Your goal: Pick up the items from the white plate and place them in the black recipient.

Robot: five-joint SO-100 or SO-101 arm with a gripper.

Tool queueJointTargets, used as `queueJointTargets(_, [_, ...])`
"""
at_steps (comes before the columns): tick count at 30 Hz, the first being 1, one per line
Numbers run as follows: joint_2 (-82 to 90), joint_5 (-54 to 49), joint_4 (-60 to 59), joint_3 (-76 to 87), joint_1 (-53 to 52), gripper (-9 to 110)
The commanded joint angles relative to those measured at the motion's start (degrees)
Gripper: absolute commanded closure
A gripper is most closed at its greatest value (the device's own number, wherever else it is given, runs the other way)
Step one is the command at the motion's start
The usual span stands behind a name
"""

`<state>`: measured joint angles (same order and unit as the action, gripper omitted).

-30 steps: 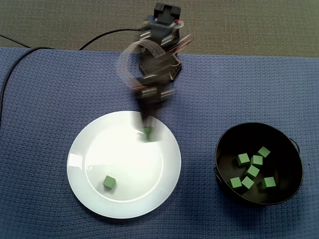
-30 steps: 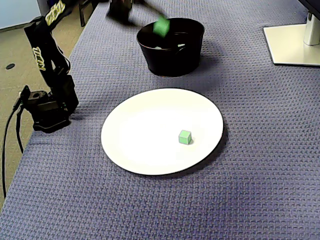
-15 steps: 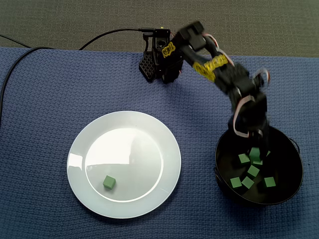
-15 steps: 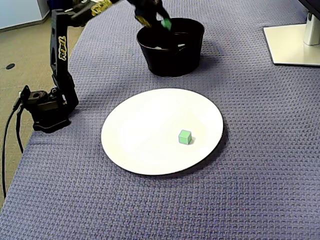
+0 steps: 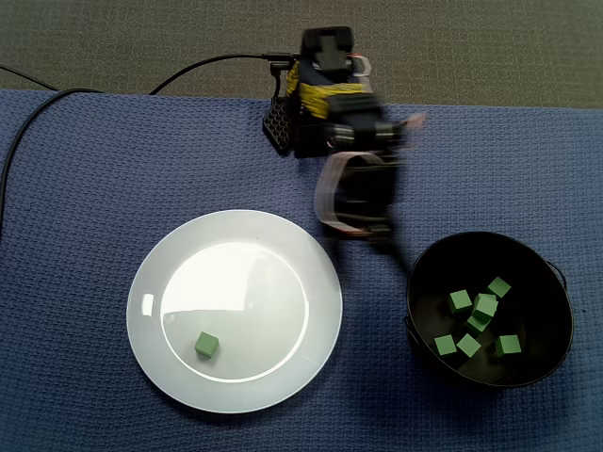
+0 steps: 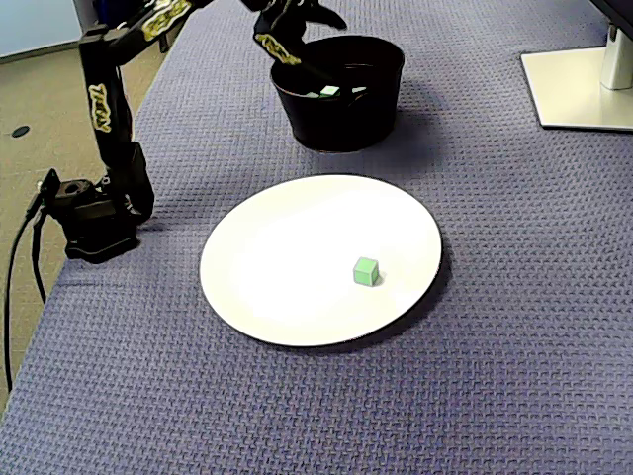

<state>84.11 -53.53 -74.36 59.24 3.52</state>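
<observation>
A white plate [image 5: 283,247] [image 6: 277,259] lies on the blue cloth with one green cube [image 5: 206,346] [image 6: 366,271] on it. The black bowl [image 5: 416,287] [image 6: 341,124] holds several green cubes [image 5: 460,301]; from the side, one bowl cube [image 6: 329,91] shows over the rim. In the view from above, my gripper [image 5: 394,252] is motion-blurred and hangs just left of the bowl's rim. From the side, the gripper [image 6: 315,45] is above the bowl's near-left rim, its fingers spread open and empty.
The arm's base [image 5: 301,122] [image 6: 94,213] stands at the cloth's edge with a black cable [image 5: 57,99] running off to the left. A white stand foot [image 6: 579,84] sits to the right of the bowl in the side view.
The gripper carried a green cube from the plate to the bowl, let it go there, and has now drawn back to the bowl's left rim.
</observation>
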Motion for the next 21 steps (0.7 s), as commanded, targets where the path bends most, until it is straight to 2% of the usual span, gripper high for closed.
queueJointTargets(1, [3.08, -18.46, 12.13, 7.65, -17.49, 62])
queueJointTargets(5, [-1.49, -26.19, 28.74, 19.6, -24.96, 63])
queueJointTargets(10, [-5.01, -27.33, 43.51, 31.99, -28.04, 64])
queueJointTargets(21, [-9.05, -29.09, 62.05, 42.8, -30.67, 67])
